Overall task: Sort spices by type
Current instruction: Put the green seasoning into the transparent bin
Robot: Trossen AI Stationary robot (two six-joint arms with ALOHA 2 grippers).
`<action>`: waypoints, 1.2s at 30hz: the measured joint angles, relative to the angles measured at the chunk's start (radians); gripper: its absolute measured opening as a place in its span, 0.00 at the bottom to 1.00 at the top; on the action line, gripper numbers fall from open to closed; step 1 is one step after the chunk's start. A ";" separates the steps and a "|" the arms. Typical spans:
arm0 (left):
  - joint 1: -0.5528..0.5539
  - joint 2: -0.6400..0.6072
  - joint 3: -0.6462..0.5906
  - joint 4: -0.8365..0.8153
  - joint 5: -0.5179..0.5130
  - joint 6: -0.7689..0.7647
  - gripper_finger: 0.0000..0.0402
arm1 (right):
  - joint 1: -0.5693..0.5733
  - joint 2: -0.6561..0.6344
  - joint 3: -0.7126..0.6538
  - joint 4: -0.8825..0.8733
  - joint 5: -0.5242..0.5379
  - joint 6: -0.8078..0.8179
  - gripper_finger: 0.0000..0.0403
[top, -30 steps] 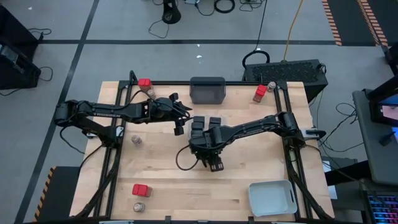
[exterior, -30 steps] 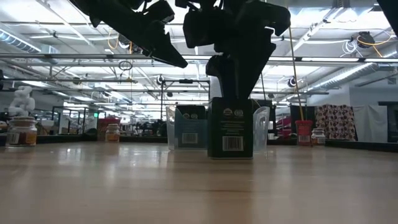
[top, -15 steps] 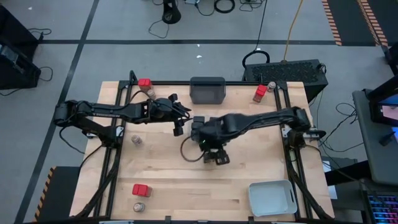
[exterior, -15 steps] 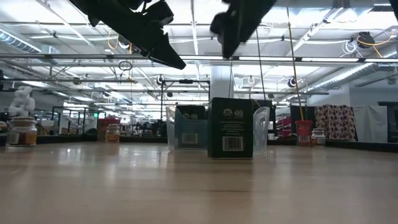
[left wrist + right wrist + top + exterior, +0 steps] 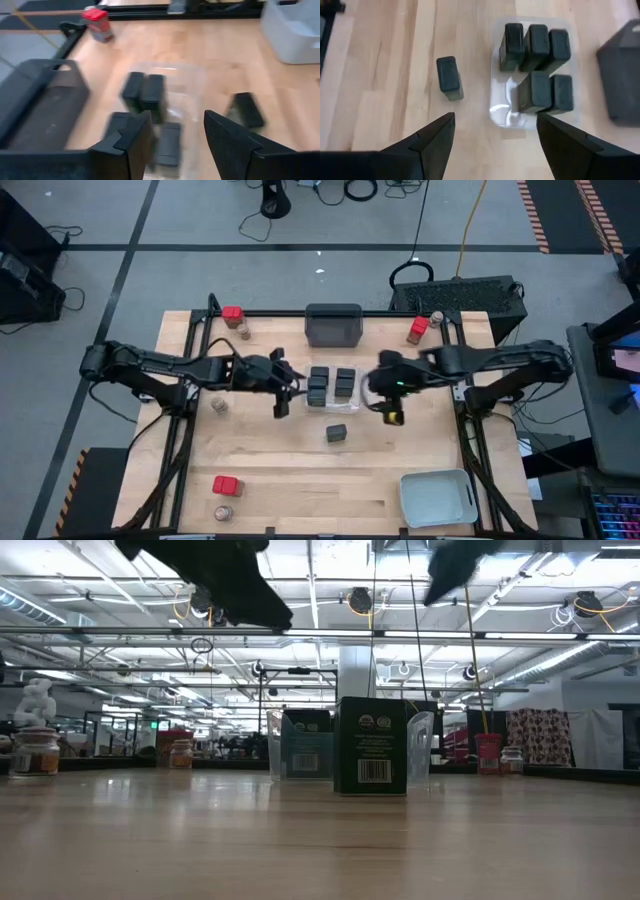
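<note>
Spices lie scattered over my counter, and I go from the big things down. Dark grey tray sits at the far edge, middle; pale grey tray at the near right corner. Between my two arms stands the clear tray, with five black boxes upright inside it. One more black box stands alone on the wood, near that tray but apart from it (on the nearer side). Red-topped containers sit at the far left, far right and near left, each with a round jar close by; another jar stands alone on the left. My right tool hangs just right of the clear tray, fingers spread wide and holding nothing. My left tool hovers just left of it, partly spread, also carrying nothing.
</note>
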 joint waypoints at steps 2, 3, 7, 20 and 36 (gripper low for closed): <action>-0.034 0.006 0.000 -0.001 0.001 -0.027 0.47 | 0.013 -0.088 -0.124 0.093 0.022 0.048 0.65; -0.049 0.007 0.000 -0.002 0.002 -0.044 0.47 | 0.019 -0.129 -0.182 0.138 0.040 0.066 0.65; -0.102 0.013 0.000 0.048 -0.001 -0.119 0.47 | 0.034 -0.275 -0.396 0.329 0.094 0.101 0.65; -0.148 0.145 0.000 0.222 -0.019 -0.149 0.47 | 0.035 -0.400 -0.609 0.580 0.099 0.109 0.65; -0.202 0.289 0.105 0.098 -0.001 -0.149 0.47 | 0.034 -0.396 -0.609 0.647 0.100 0.109 0.65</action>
